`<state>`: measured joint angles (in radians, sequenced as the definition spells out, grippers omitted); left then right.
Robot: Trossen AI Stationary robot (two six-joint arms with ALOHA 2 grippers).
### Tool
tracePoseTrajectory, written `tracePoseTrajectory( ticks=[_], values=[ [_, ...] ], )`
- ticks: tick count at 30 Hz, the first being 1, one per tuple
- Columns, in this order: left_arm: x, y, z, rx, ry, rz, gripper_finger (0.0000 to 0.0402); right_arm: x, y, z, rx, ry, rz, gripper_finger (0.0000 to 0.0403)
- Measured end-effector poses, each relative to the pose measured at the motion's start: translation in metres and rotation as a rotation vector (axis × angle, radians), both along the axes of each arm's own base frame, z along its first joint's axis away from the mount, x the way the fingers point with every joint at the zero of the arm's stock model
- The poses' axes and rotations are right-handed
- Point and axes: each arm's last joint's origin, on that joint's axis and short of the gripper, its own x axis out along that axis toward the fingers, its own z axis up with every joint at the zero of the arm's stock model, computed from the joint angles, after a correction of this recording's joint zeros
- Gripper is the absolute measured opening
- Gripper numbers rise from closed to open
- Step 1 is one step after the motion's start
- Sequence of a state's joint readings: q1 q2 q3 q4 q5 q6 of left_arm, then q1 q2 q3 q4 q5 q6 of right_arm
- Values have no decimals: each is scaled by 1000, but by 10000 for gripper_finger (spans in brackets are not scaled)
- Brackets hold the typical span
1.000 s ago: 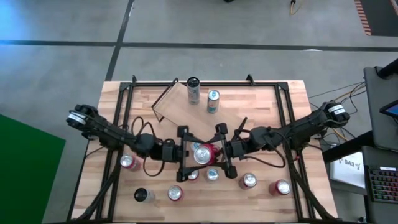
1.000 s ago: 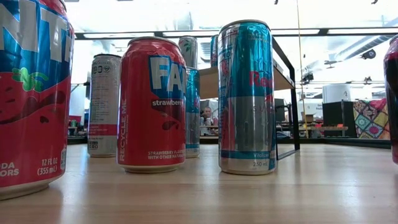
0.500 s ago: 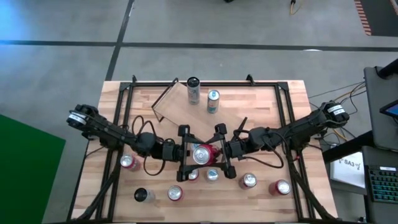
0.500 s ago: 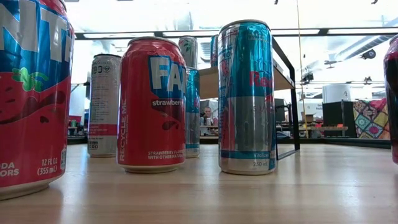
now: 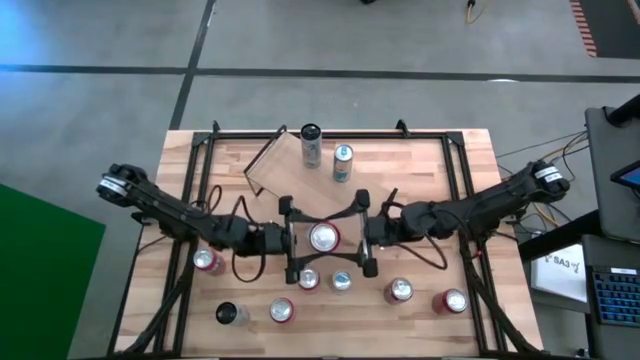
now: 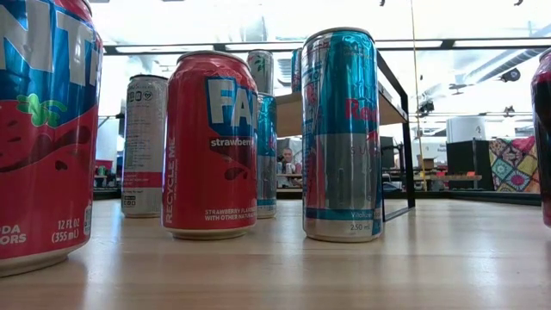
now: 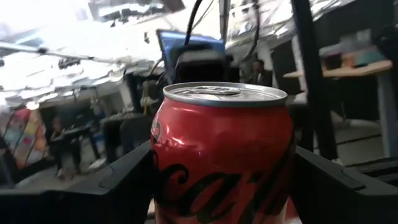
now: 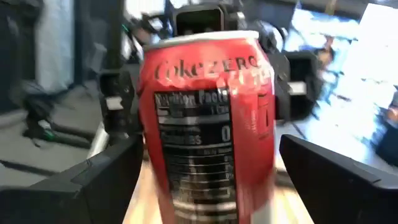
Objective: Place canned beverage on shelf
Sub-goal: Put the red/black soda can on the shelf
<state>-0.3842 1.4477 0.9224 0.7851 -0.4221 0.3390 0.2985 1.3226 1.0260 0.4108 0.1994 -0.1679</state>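
red can (image 5: 323, 237) | left tool (image 5: 298, 240) now gripping | right tool (image 5: 358, 238) opened wider

The high view looks straight down from well above on the whole table (image 5: 420, 175) and some floor around it. The low view sits at table-top height, very near a row of cans (image 6: 210, 142), facing level across the wood into the room behind. Each wrist view looks forward along its own arm, very close to one red can (image 7: 222, 149) that fills the middle. That red can (image 8: 208, 124) shows in both wrist views from opposite sides, and from above in the high view (image 5: 323, 238)
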Motion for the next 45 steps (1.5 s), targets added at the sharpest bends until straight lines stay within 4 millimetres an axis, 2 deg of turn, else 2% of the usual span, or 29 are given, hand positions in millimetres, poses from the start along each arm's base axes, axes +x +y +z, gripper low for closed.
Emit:
tracePoseTrajectory(
  ticks=[4,8,11,18,24,45],
  values=[
    [-7,5,1,-59,51,21,285,1,-3,7,-5,160,-106,367],
    [-7,6,-2,-69,84,73,285,9,-1,9,-23,309,-127,368],
    [-7,6,-2,-70,82,70,285,18,2,10,-48,353,-128,368],
    [-7,6,-1,-75,74,67,285,32,7,24,-111,353,-116,354],
    [-7,5,-2,-70,78,64,286,32,7,27,-127,342,-116,279],
    [-8,5,2,-130,69,20,288,33,5,27,-92,342,-125,279]
  ],
)
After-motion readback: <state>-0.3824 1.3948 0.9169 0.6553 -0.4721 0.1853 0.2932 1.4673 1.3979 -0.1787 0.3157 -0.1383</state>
